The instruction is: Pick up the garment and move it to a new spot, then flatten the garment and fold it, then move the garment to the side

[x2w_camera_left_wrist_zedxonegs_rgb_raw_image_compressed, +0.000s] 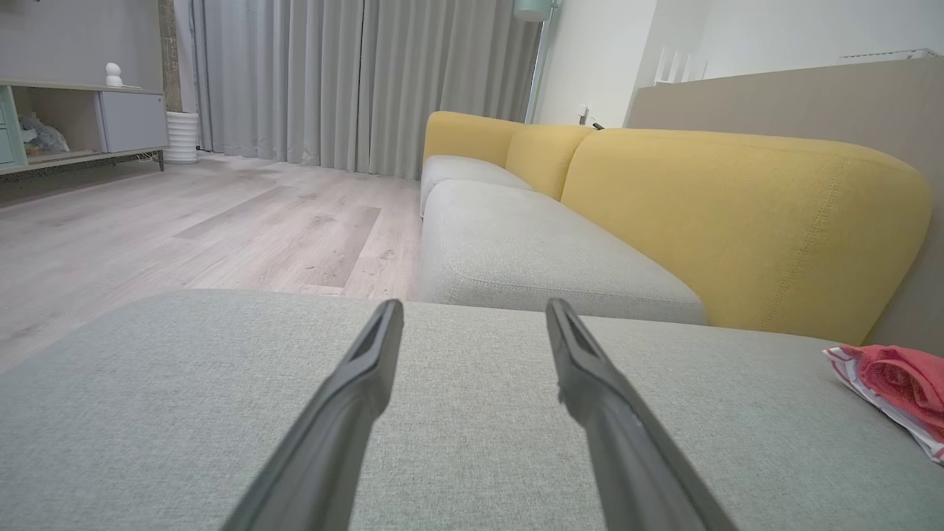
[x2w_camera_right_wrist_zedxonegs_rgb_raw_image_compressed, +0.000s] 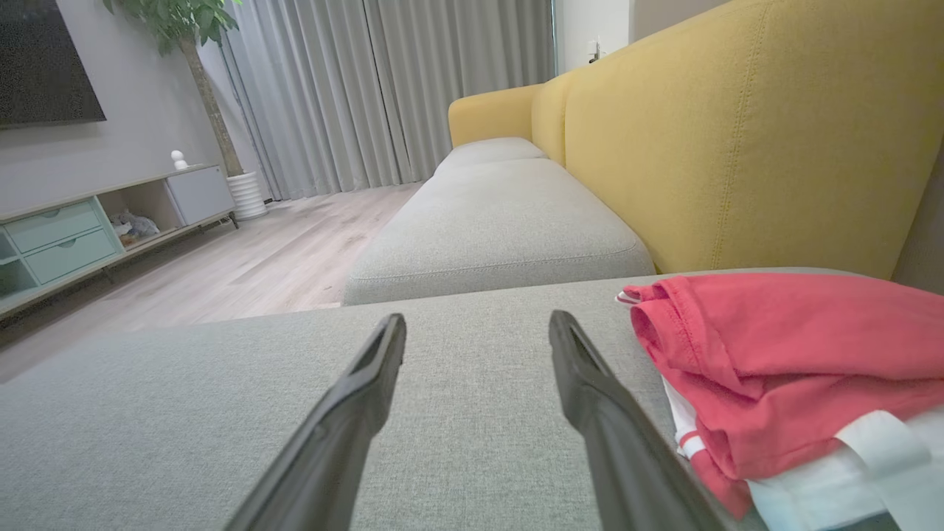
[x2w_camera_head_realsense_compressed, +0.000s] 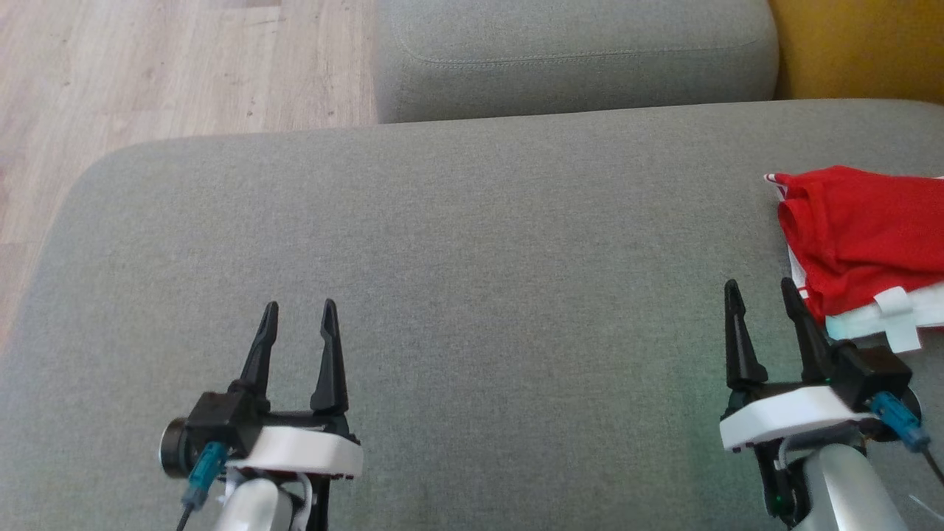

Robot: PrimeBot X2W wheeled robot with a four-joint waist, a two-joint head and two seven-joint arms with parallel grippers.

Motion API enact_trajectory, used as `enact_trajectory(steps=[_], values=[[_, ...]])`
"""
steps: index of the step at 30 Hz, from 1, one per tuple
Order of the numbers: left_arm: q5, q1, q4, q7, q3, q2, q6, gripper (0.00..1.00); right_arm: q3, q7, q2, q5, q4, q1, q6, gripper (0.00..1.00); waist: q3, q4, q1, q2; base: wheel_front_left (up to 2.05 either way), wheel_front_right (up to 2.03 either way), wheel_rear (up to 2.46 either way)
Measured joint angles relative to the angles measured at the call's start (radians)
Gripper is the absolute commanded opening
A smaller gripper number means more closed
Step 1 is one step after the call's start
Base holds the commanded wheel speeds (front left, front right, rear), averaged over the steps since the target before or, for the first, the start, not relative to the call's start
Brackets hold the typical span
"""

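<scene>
- Garment, red over white, lies folded at the right end of the grey cushion.
- Left gripper: released, fingers spread, nothing held, over bare cushion, well apart from the garment.
- Right gripper: released, nothing held, just beside the garment's near edge.

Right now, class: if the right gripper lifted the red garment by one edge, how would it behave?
The garment would probably droop and unfold, since it lies in creased folds. It looks light: thin cloth layers. Pushed by the right gripper, it would likely bunch on the woven cushion rather than slide.
</scene>
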State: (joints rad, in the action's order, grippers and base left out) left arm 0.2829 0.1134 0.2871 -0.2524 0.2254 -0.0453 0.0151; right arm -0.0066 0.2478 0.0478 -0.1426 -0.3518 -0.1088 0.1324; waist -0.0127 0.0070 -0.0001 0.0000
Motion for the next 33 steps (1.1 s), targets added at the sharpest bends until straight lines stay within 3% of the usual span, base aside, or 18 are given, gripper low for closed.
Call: enact_trajectory(steps=[33], values=[[0.099, 0.002, 0.035, 0.000, -0.002, 0.000, 0.013, 1.00, 0.001, 0.000, 0.000, 0.000, 0.026, 0.000, 0.000, 1.00, -0.006, -0.011, 0.0001, 0.0000, 0.00, 0.00, 0.00]])
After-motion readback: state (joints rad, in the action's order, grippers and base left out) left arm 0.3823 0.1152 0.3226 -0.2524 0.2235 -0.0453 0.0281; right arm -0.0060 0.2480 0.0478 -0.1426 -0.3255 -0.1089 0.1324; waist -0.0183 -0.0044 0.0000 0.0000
